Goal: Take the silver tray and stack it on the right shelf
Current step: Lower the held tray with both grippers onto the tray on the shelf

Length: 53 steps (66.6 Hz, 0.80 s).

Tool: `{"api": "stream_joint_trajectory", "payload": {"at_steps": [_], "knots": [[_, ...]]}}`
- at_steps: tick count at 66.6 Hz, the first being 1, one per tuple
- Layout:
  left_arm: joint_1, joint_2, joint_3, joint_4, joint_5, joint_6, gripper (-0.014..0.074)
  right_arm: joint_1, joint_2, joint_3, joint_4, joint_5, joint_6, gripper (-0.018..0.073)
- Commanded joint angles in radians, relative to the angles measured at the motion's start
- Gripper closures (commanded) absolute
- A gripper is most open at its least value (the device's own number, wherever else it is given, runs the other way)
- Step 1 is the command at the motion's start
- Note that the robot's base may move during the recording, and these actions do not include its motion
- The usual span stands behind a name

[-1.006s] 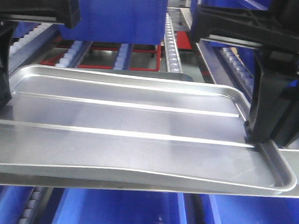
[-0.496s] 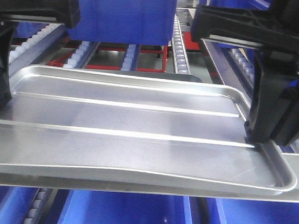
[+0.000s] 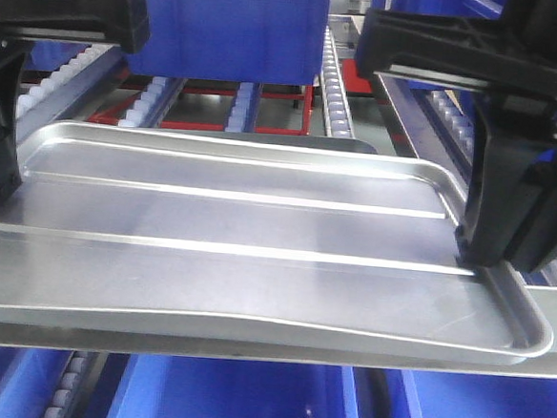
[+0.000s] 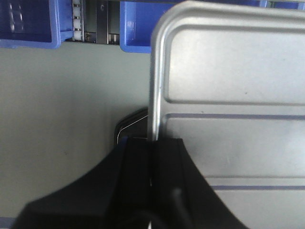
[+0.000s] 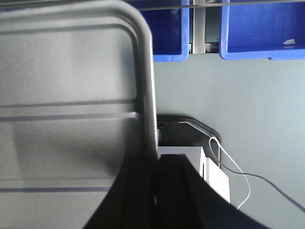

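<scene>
A: What moved?
B: Shelf [image 3: 335, 89] at top of frame slid, then settled — approach looks done. Left gripper [image 4: 151, 145] and right gripper [image 5: 156, 164] each clamped on a tray [image 3: 256, 255] end — tray level at mid-frame, shelf behind it.

Blue bins [image 3: 224, 23] behind; pale grey floor [image 4: 57, 119] below.
</scene>
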Motion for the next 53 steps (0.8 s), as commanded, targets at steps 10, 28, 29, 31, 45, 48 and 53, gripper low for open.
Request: {"api": "stream_joint_trajectory", "payload": {"at_steps": [10, 28, 29, 31, 45, 48, 53], "knots": [[-0.008, -0.030, -0.029, -0.003, -0.007, 0.004, 0.0697, 0.001, -0.027, -0.030, -0.016, -0.052, 0.007, 0.0510], [-0.008, -0.030, -0.029, -0.001, -0.006, 0.004, 0.0697, 0.001, -0.027, -0.030, -0.016, -0.033, 0.007, 0.0510], [-0.008, -0.030, -0.029, -0.001, -0.006, 0.004, 0.0697, 0.001, -0.027, -0.030, -0.016, -0.035, 0.007, 0.0510], [-0.008, -0.030, -0.029, 0.001, -0.006, 0.004, 0.0697, 0.001, -0.027, -0.030, -0.016, -0.039, 0.007, 0.0510], [-0.008, -0.030, -0.029, 0.019, -0.011, 0.006, 0.0697, 0.001, -0.027, -0.030, -0.016, -0.066, -0.001, 0.0510], [-0.008, -0.030, -0.029, 0.021, -0.021, 0.018, 0.0697, 0.001, -0.026, -0.033, -0.016, -0.073, -0.005, 0.0510], [0.011, -0.028, -0.029, 0.014, -0.037, 0.069, 0.0697, -0.006, -0.018, -0.053, -0.016, -0.086, -0.028, 0.0510]]}}
